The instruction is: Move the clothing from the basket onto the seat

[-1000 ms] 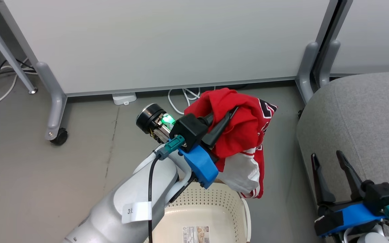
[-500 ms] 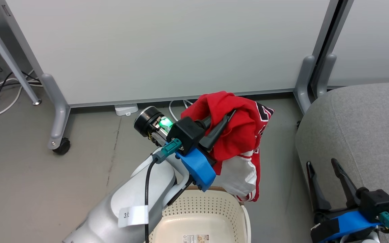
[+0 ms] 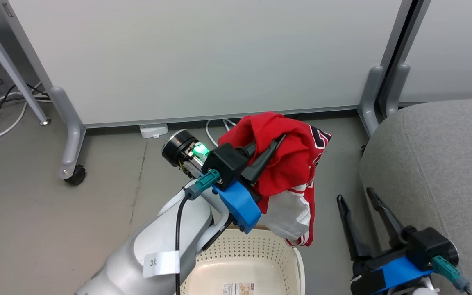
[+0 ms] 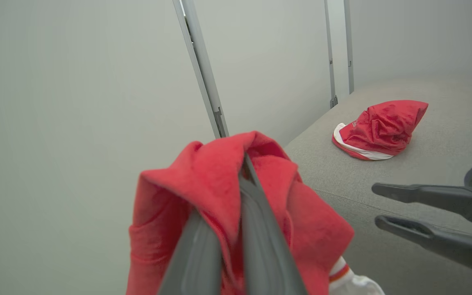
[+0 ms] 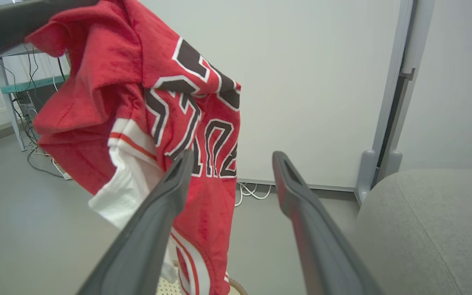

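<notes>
My left gripper (image 3: 275, 143) is clamped on a fold of the red-and-white garment (image 3: 293, 168), which it holds up above the far right corner of the basket (image 3: 256, 246). The cloth hangs from the pinch with its long axis straight down: bunched red at the top, white panel and striped hem at the bottom, the hem just over the basket's rim. The seat (image 3: 436, 155) lies to the right of the held garment, across a strip of bare floor (image 3: 96, 205). I cannot tell whether the hem hangs lower than the seat's top. I judge the coming move to be a handover in place, my right gripper taking hold of the garment before my left lets go. My right gripper (image 3: 355, 194) stands with jaws wide and nothing in them, between garment and seat — nearer the seat, but placed to come in for that handover. A second red garment (image 4: 377, 129) already lies on the seat, farther right
</notes>
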